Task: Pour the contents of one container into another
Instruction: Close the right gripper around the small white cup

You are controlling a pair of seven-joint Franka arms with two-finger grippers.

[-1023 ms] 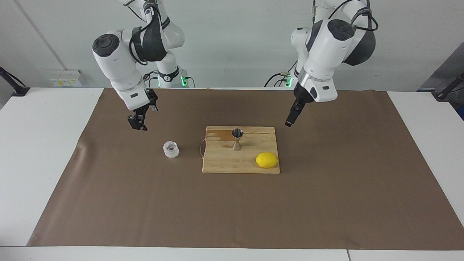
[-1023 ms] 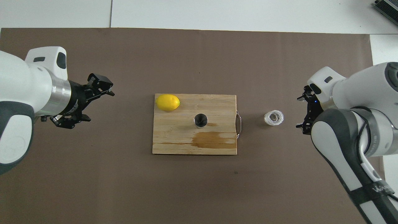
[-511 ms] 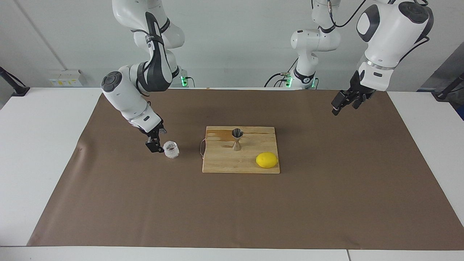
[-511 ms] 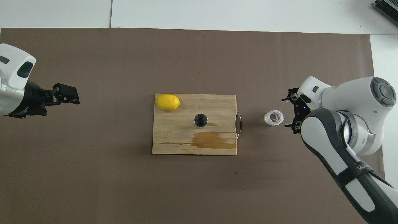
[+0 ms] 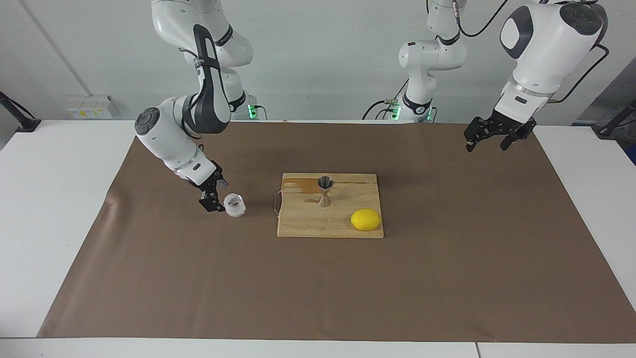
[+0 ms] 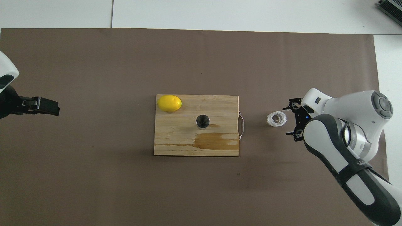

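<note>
Glass cup [image 5: 234, 205] just beside right gripper [image 5: 212, 199]

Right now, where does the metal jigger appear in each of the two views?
Facing view: the jigger stands upright on the cutting board, on its half nearer the robots.
Overhead view: only its round mouth shows, mid-board.
Shared landmark: the lemon, on the board's corner toward the left arm's end.
</note>
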